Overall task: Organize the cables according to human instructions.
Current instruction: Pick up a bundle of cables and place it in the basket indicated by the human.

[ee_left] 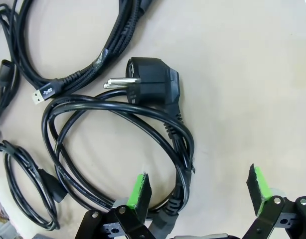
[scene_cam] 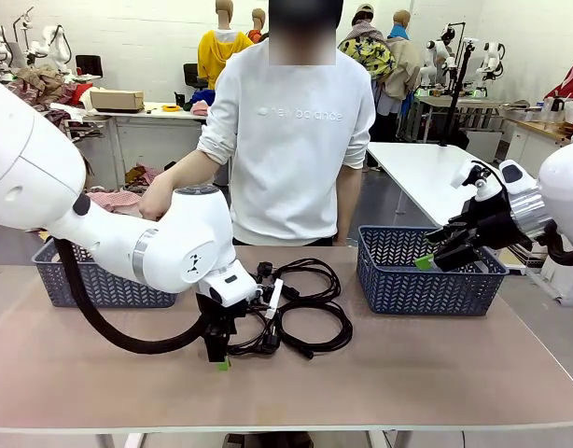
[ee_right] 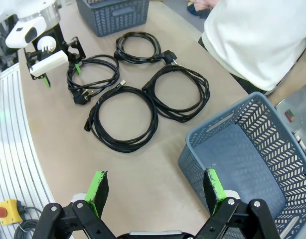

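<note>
Several cables, thin black coils, lie side by side mid-table [scene_cam: 300, 308]. My left gripper [scene_cam: 219, 357] hangs low over the nearest-left coil, open. In the left wrist view that coil [ee_left: 68, 169] with its round two-pin plug [ee_left: 150, 82] lies just under the gripper [ee_left: 199, 189]; the coil's near bend sits between the green pads, not pinched. A braided cable with a USB end [ee_left: 46, 92] lies beyond. My right gripper [scene_cam: 438, 258] hovers open above the right basket. Its wrist view shows the coils [ee_right: 124, 117], [ee_right: 180, 92], [ee_right: 138, 47], [ee_right: 93, 74] and the open gripper [ee_right: 155, 188], empty.
A dark blue basket [scene_cam: 426, 289] stands at the right [ee_right: 272, 144], another [scene_cam: 90, 285] at the left [ee_right: 113, 15]. A person in a white sweatshirt [scene_cam: 291, 131] stands at the far edge, one hand [scene_cam: 156, 201] near the left basket.
</note>
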You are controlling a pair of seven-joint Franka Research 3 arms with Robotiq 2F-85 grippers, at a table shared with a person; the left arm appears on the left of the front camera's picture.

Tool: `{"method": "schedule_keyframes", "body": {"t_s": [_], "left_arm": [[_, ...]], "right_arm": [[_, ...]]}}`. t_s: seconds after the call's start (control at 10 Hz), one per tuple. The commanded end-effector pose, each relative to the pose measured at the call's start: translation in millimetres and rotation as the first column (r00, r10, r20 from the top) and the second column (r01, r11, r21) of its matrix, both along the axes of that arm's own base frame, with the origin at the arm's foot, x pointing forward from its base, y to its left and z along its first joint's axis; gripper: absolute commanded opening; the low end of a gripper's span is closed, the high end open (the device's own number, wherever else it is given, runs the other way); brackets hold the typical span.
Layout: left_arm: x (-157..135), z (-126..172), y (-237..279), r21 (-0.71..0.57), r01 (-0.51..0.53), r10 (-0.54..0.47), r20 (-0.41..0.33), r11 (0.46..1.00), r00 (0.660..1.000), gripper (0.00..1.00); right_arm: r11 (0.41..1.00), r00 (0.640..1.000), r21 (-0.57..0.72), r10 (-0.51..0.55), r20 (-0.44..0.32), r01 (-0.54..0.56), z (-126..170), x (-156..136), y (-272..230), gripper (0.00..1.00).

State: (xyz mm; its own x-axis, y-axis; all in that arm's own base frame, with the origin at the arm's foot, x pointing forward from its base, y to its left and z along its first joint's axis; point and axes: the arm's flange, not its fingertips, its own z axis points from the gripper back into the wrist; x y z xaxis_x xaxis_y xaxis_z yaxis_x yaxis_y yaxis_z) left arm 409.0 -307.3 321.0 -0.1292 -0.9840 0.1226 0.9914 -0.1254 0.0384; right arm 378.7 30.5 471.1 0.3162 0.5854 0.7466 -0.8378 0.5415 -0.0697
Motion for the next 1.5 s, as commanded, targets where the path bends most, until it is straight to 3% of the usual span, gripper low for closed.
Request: {"method": "schedule_keyframes", "body": {"t_s": [0.0, 0.4, 0.5, 0.6, 0.7, 0.8, 0.9, 1.0, 1.1, 1.2, 1.3, 1.4], "left_arm": [[1, -7, 2, 0.015, 0.022, -0.022, 0.021, 1.000, 1.000, 1.00], [6, -9, 0, 0.024, 0.035, -0.035, 0.018, 0.999, 0.999, 1.00], [7, -9, -1, 0.023, 0.034, -0.034, 0.012, 0.999, 0.999, 0.82], [8, -9, -1, 0.027, 0.034, -0.034, 0.009, 0.999, 0.999, 0.82], [9, -8, -2, 0.028, 0.034, -0.034, 0.005, 0.999, 0.999, 0.64], [10, -7, -2, 0.031, 0.037, -0.037, 0.002, 0.999, 0.999, 0.76], [11, -8, -2, 0.036, 0.042, -0.042, -0.006, 0.998, 0.999, 0.46], [12, -8, -2, 0.036, 0.042, -0.042, -0.012, 0.998, 0.999, 0.58], [14, -7, -2, 0.041, 0.044, -0.044, -0.015, 0.998, 0.999, 0.59], [15, -7, -1, 0.043, 0.043, -0.042, -0.021, 0.998, 0.999, 0.40], [15, -7, -1, 0.046, 0.045, -0.044, -0.024, 0.998, 0.999, 0.48], [15, -6, 0, 0.048, 0.045, -0.044, -0.024, 0.998, 0.999, 0.23]], "right_arm": [[1.000, 1.000, 0.015, 0.021, 0.017, -0.021, -2, 4, -1, 1.00], [1.000, 1.000, 0.015, 0.021, 0.017, -0.021, -2, 4, -1, 1.00], [1.000, 1.000, 0.015, 0.021, 0.017, -0.021, -2, 4, -1, 1.00], [1.000, 1.000, 0.015, 0.021, 0.017, -0.021, -2, 4, -1, 1.00], [1.000, 1.000, 0.015, 0.021, 0.017, -0.021, -2, 4, -1, 1.00], [1.000, 1.000, 0.015, 0.021, 0.017, -0.021, -2, 4, -1, 1.00], [1.000, 1.000, 0.015, 0.021, 0.017, -0.021, -2, 4, -1, 1.00], [1.000, 1.000, 0.015, 0.021, 0.017, -0.021, -2, 4, -1, 1.00], [1.000, 1.000, 0.015, 0.021, 0.017, -0.021, -2, 4, -1, 1.00], [1.000, 1.000, 0.015, 0.021, 0.017, -0.021, -2, 4, -1, 1.00], [1.000, 1.000, 0.015, 0.021, 0.017, -0.021, -2, 4, -1, 1.00], [1.000, 1.000, 0.015, 0.021, 0.017, -0.021, -2, 4, -1, 1.00]]}}
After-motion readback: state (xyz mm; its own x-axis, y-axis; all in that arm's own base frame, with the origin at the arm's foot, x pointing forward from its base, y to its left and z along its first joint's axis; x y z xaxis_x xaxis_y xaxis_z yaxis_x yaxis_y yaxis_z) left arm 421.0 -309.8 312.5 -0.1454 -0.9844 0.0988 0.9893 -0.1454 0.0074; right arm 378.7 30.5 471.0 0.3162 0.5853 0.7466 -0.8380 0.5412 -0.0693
